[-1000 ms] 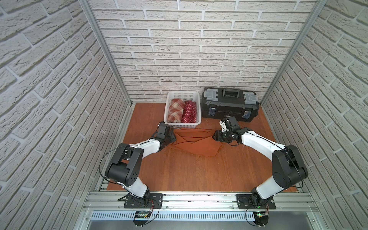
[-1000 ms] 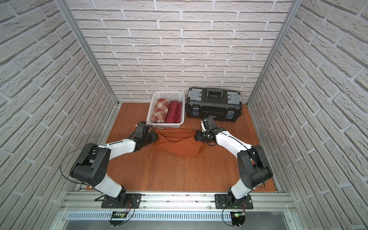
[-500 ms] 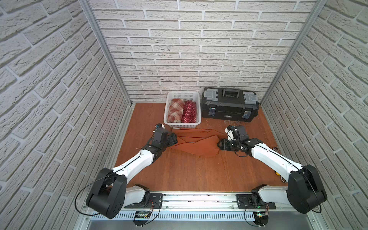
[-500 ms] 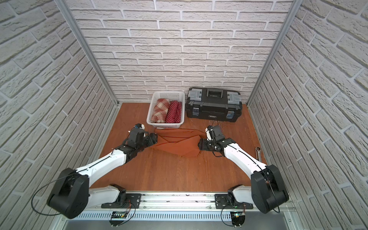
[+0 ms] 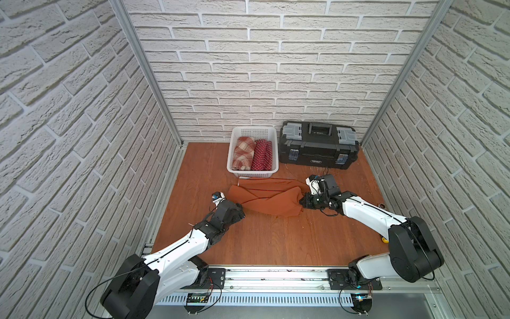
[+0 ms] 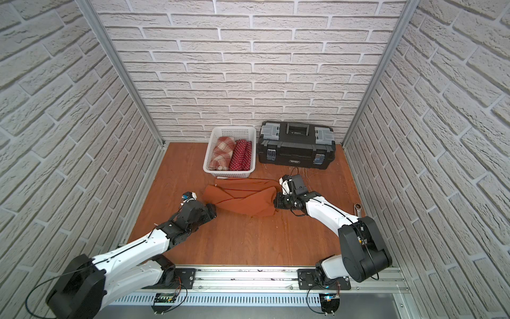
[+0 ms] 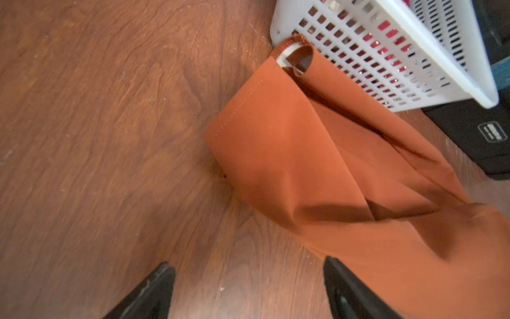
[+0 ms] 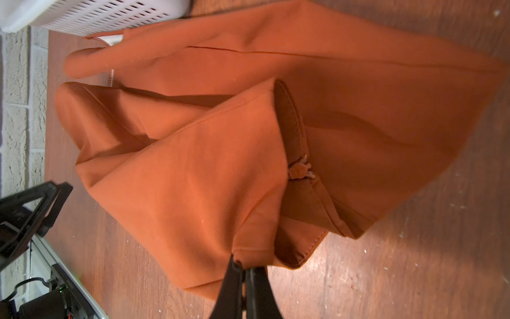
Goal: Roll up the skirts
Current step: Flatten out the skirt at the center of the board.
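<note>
Left gripper [image 7: 247, 263]: jaws spread wide, nothing between them, low over the wooden tabletop [image 5: 262, 237] at the left end of the rust-orange skirt [image 5: 267, 197]. One finger [image 7: 345, 279] sits against the cloth edge. Right gripper [image 8: 240, 266]: jaws pressed together, pinching a folded corner at the skirt's right end. Skirt lies mid-table, loosely folded and creased, far edge just beside the white mesh basket [image 5: 249, 173]. In the basket: plaid skirt [image 5: 243, 153] left, polka-dot skirt [image 5: 262, 154] right, both rolled. Black toolbox [image 5: 317, 149] is right of the basket, lid shut.
</note>
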`<state>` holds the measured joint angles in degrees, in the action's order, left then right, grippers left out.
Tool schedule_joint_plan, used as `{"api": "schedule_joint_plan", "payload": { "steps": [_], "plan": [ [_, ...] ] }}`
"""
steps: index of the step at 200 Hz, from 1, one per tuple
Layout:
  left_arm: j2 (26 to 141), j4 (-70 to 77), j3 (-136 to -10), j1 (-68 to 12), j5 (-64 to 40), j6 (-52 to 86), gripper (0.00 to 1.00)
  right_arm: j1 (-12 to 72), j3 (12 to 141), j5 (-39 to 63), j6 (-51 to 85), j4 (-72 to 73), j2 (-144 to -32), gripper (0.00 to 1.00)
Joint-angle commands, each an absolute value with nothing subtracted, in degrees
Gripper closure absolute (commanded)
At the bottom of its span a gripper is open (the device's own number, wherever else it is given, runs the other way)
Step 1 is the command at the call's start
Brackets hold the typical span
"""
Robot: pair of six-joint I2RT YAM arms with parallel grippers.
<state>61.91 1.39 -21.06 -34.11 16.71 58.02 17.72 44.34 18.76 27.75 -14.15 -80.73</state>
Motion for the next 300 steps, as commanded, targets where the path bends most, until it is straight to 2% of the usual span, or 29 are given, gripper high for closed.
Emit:
{"api": "schedule_joint_plan", "payload": {
  "steps": [1, 23, 31, 41, 63, 76, 83, 155, 199, 221, 231, 239, 251, 265, 275, 280, 289, 295, 300],
  "plan": [
    [68.84, 12.74, -23.56, -34.27, 19.69, 58.57, 0.04, 17.50, 43.65, 19.04, 27.08, -13.79, -77.72, 0.97],
    [76.70, 21.38, -25.46, -34.54, 19.54, 59.16, 0.03, 17.53, 43.72, 18.35, 26.63, -14.85, -76.87, 0.97],
    [79.58, 22.51, -26.80, -34.56, 19.49, 59.19, 0.06, 17.53, 43.69, 18.21, 26.63, -15.16, -76.64, 0.97],
    [82.49, 24.31, -27.93, -34.63, 19.51, 59.24, 0.14, 17.51, 43.76, 18.06, 26.63, -15.55, -76.18, 0.97],
    [83.47, 29.17, -27.46, -34.58, 20.05, 59.42, 0.50, 17.50, 44.03, 18.07, 26.63, -17.22, -74.84, 0.97],
    [81.52, 25.55, -29.01, -34.63, 21.01, 58.21, 0.86, 17.55, 44.12, 17.68, 26.72, -18.45, -73.41, 0.97],
    [80.30, 23.75, -30.11, -34.56, 21.22, 57.21, 1.00, 17.58, 44.20, 17.49, 26.78, -19.09, -72.60, 0.97],
    [69.08, 9.70, -36.36, -34.80, 20.53, 50.67, 1.00, 17.58, 47.77, 16.77, 26.59, -27.74, -61.45, 0.97],
    [59.64, -2.31, -38.08, -35.45, 12.51, 50.44, 1.00, 18.40, 45.38, 21.02, 28.54, -37.15, -51.45, 0.97],
    [53.89, -13.95, -39.09, -36.03, 6.34, 49.31, 1.00, 18.98, 41.13, 23.61, 30.24, -43.79, -45.09, 0.97],
    [51.78, -18.31, -39.22, -36.92, 2.47, 49.60, 1.00, 19.40, 39.03, 24.91, 31.41, -46.87, -42.48, 0.92],
    [50.13, -20.72, -38.47, -39.14, 1.14, 50.69, 1.00, 19.96, 37.15, 25.76, 32.92, -48.53, -39.80, 0.82],
    [47.95, -22.54, -36.50, -43.11, -0.15, 53.04, 1.00, 20.95, 32.75, 27.58, 36.23, -49.28, -34.88, 0.74],
    [45.48, -23.79, -33.76, -47.71, -0.53, 55.71, 1.00, 22.11, 28.04, 29.14, 40.71, -49.21, -29.69, 0.58],
    [43.31, -23.24, -31.76, -50.09, -2.15, 57.15, 1.00, 22.78, 25.68, 29.26, 43.19, -49.22, -26.30, 0.57],
    [42.30, -22.11, -30.54, -50.83, -4.13, 57.84, 0.94, 23.05, 25.07, 28.29, 44.14, -49.57, -24.89, 0.58],
    [41.83, -21.61, -29.31, -51.66, -5.09, 58.69, 0.90, 23.36, 25.56, 25.16, 44.63, -50.66, -23.40, 0.58],
    [39.57, -21.64, -28.84, -52.09, -4.82, 58.99, 0.83, 23.38, 26.17, 22.82, 44.69, -50.89, -23.09, 0.57],
    [38.91, -21.59, -28.52, -52.20, -4.94, 58.81, 0.73, 23.43, 26.78, 20.89, 44.72, -50.94, -23.55, 0.53]
  ]
}}
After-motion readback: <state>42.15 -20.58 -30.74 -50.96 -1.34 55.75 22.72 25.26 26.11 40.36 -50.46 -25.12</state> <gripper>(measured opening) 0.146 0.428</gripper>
